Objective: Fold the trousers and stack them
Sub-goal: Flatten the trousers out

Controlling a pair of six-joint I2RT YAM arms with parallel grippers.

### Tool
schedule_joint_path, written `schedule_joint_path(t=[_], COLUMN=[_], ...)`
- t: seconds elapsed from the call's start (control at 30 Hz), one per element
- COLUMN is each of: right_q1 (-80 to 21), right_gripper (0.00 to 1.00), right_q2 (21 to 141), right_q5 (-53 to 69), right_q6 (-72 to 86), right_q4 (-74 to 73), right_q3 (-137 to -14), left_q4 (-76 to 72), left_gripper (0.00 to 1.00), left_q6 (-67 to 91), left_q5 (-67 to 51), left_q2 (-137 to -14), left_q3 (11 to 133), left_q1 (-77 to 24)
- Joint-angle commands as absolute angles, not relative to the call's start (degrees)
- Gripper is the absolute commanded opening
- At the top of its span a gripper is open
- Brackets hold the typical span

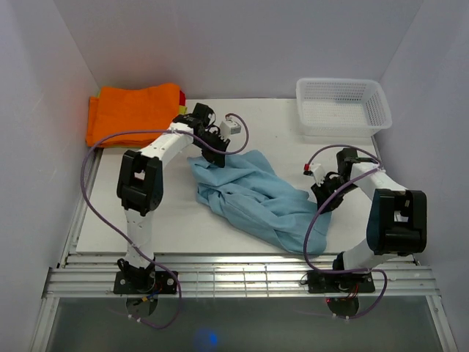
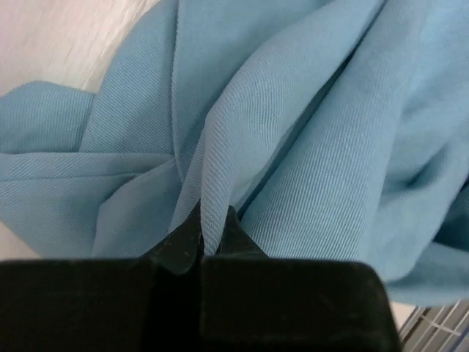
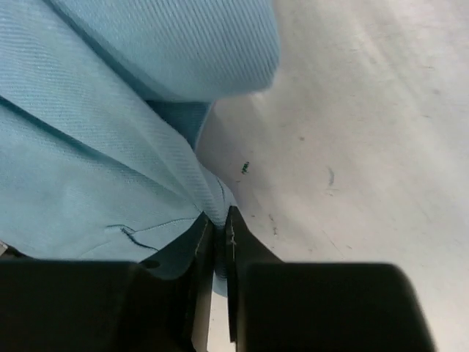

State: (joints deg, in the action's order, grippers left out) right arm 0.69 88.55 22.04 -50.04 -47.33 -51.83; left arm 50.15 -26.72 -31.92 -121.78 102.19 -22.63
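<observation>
From above, the trousers [image 1: 253, 194] lie in a crumpled, twisted heap in the middle of the table [image 1: 110, 220], with no leg laid out straight. The left pincer [image 1: 220, 143] sits at the heap's far left edge and the right pincer [image 1: 322, 202] at its near right edge, so the two hold opposite ends. An orange garment [image 1: 132, 110] lies folded in the far left corner and a white basket [image 1: 343, 106] stands in the far right one, both apart from the heap.

In the left wrist view, the left pincer is clenched on a raised ridge of blue cloth, which runs straight down between the tips.

In the right wrist view, the right pincer is closed to a narrow slit on a thin edge of the trousers, with bare table just beside it. This bite looks slight.

The step in hand seems to be taking hold, ahead of spreading the cloth flat; no fold is made yet. The next move probably calls for both arms to lift and draw apart together, gently, so the thin edge on the right does not slip free.
</observation>
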Motion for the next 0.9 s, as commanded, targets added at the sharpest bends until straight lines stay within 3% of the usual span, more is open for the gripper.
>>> schedule_joint_path(t=[0.0, 0.17, 0.3, 0.53, 0.63, 0.67, 0.7, 0.8, 0.83, 0.87], right_q1=[2.54, 6.58, 9.75, 11.86, 14.23, 14.41, 14.33, 15.2, 15.9, 16.78], right_gripper=[0.08, 0.08, 0.08, 0.08, 0.08, 0.08, 0.08, 0.51, 0.76, 0.84], right_q2=[82.8, 77.36, 72.62, 61.8, 56.44, 54.51, 53.71, 51.86, 51.68, 51.51], right_q5=[18.38, 15.03, 13.72, 7.39, 8.52, 8.61, 8.7, 9.57, 11.93, 13.78], right_q6=[-49.83, -52.82, -57.11, -73.97, -78.73, -81.1, -82.6, -87.43, -88.06, -88.24], right_q4=[-44.47, -43.69, -41.22, -32.0, -29.18, -29.27, -29.88, -36.9, -41.18, -43.05], right_q3=[-56.23, -62.74, -63.73, -43.03, -37.11, -35.7, -33.51, -33.57, -34.62, -36.02], left_q4=[44.32, 30.78, 32.16, 39.37, 42.44, 44.54, 46.91, 54.47, 55.54, 56.94], left_gripper=[0.0, 0.0, 0.0, 0.0, 0.0, 0.04, 0.27, 0.75, 0.81, 0.88], left_q6=[-21.64, -8.46, -7.04, -8.61, -11.06, -14.03, -15.28, -23.09, -24.77, -26.53], left_q5=[-27.34, -23.12, -22.24, -14.16, -15.29, -15.21, -15.29, -20.63, -22.22, -22.58], left_q2=[-103.22, -81.07, -68.4, -62.33, -62.84, -64.15, -65.47, -67.85, -67.42, -66.8], left_q3=[94.95, 75.38, 64.2, 51.35, 53.61, 53.44, 54.31, 56.95, 57.56, 59.22], left_q1=[-17.69, -9.59, -8.09, -6.78, -4.75, -4.66, -4.57, -3.35, -2.99, -2.55])
